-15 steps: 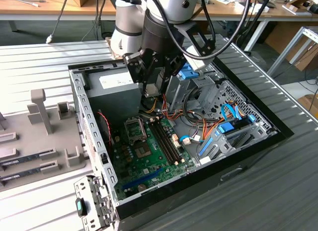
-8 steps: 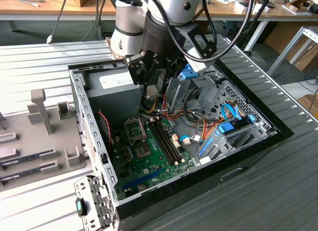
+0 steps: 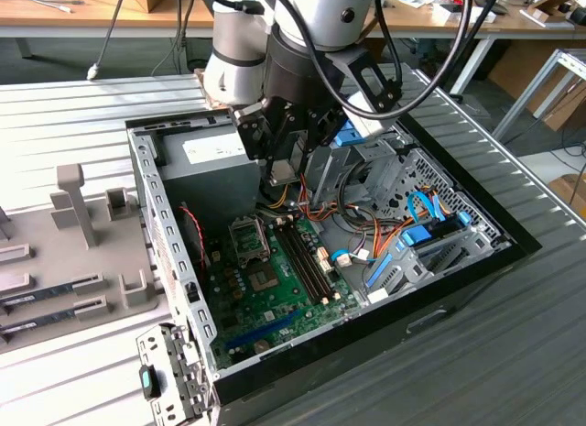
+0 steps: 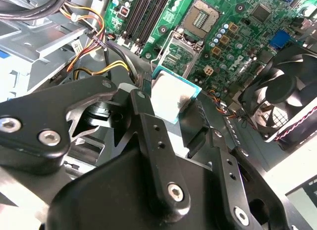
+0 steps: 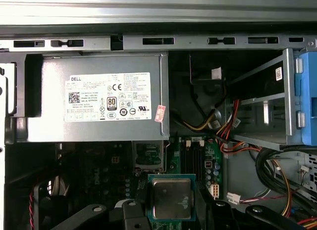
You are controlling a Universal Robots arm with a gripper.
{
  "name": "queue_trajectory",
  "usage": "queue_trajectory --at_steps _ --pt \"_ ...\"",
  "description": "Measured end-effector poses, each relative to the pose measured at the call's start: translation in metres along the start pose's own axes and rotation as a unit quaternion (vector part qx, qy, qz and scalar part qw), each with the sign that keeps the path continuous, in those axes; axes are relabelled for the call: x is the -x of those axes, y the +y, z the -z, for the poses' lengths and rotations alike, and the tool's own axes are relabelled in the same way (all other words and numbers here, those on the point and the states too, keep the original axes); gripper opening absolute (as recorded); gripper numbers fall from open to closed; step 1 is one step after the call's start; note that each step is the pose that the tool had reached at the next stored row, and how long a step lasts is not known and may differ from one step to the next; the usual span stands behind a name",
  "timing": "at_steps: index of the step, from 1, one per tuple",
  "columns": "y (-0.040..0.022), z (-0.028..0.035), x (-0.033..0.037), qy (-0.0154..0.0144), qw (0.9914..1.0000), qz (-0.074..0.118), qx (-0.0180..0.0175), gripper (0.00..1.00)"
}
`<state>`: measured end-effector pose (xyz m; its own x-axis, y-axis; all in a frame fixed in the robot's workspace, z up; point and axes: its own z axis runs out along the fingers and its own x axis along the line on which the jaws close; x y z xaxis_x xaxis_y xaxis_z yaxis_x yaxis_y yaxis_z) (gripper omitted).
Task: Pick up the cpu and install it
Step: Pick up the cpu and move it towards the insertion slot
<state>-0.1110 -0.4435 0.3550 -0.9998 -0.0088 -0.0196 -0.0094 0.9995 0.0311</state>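
The claw [image 4: 171,109] is clenching the cpu [image 4: 171,91] by two opposite edges, carrying it flat, metal top up, clear above the open socket [image 4: 200,15], which is lying below and just beyond the chip, edges looking roughly squared to it.

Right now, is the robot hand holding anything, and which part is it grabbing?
Yes. The gripper holds the cpu, pinched by two opposite side edges, with its silvery top left bare, over the green board.
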Motion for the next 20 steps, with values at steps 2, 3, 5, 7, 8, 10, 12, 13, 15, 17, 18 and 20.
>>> queue_trajectory --at_steps 2,3,5,7,8,10,12,13,15,17,18,20 --pt "-0.0012 -0.0001 0.0 0.0 1.0 0.0 0.0 0.47" --pt "-0.0019 -0.0002 0.0 0.0 1.0 0.0 0.0 0.47" --pt "-0.0032 -0.0003 0.0 0.0 1.0 0.0 0.0 0.47" --pt "-0.0042 -0.0004 0.0 0.0 1.0 0.0 0.0 0.47" --pt "-0.0047 -0.0004 -0.0001 0.0 1.0 0.0 0.0 0.47" --pt "-0.0056 -0.0005 -0.0001 0.0 1.0 0.0 0.0 0.47" --pt "-0.0064 -0.0006 -0.0001 0.0 1.0 0.0 0.0 0.47" --pt "-0.0069 -0.0006 -0.0001 0.0 1.0 0.0 0.0 0.47" --pt "-0.0078 -0.0008 -0.0001 0.0 1.0 0.0 0.0 0.47" --pt "-0.0087 -0.0009 -0.0001 0.0 1.0 0.0 0.0 0.47" --pt "-0.0091 -0.0009 -0.0001 0.0 1.0 0.0 0.0 0.47" --pt "-0.0106 -0.001 -0.0001 0.0 1.0 0.0 0.0 0.47"
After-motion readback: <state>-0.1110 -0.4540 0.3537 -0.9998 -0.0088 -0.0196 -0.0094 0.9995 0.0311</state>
